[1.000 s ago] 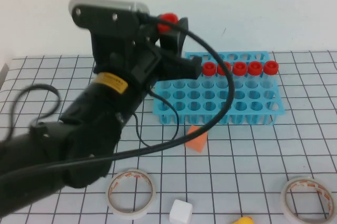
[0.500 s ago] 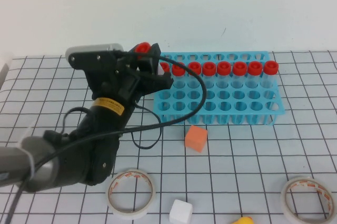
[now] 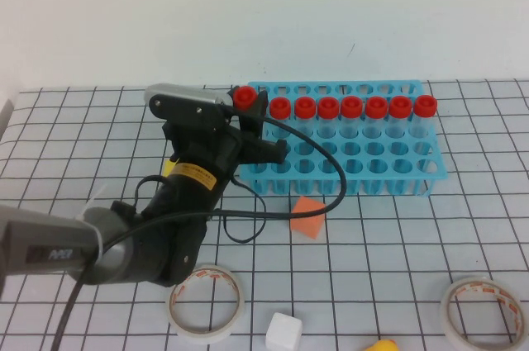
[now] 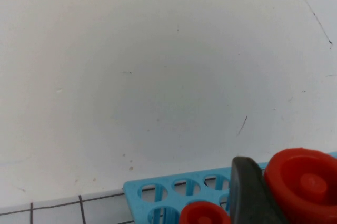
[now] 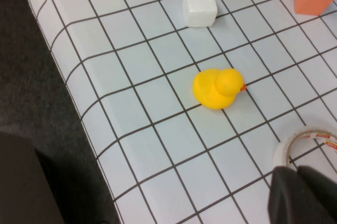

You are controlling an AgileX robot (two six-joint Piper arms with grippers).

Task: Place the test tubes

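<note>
A blue test tube rack (image 3: 347, 171) stands on the gridded table, with several red-capped tubes (image 3: 352, 108) in a row along its back. My left gripper (image 3: 248, 113) is at the rack's left end, shut on a red-capped test tube (image 3: 245, 97) held upright just left of that row. In the left wrist view the held tube's cap (image 4: 305, 182) sits against a dark finger (image 4: 250, 192), above the rack (image 4: 158, 203) and one seated cap (image 4: 202, 213). My right gripper (image 5: 303, 192) is shut and empty, hovering low by a tape roll (image 5: 308, 139).
An orange cube (image 3: 308, 217) lies in front of the rack. Tape rolls (image 3: 206, 302) (image 3: 483, 310), a white cube (image 3: 283, 333) and a yellow duck (image 5: 217, 88) lie near the front edge. The table edge (image 5: 63, 76) drops to dark floor.
My left arm has come down and forward with the tube, from high near the camera to the rack's left end. More of the tube row now shows. The right gripper stays put.
</note>
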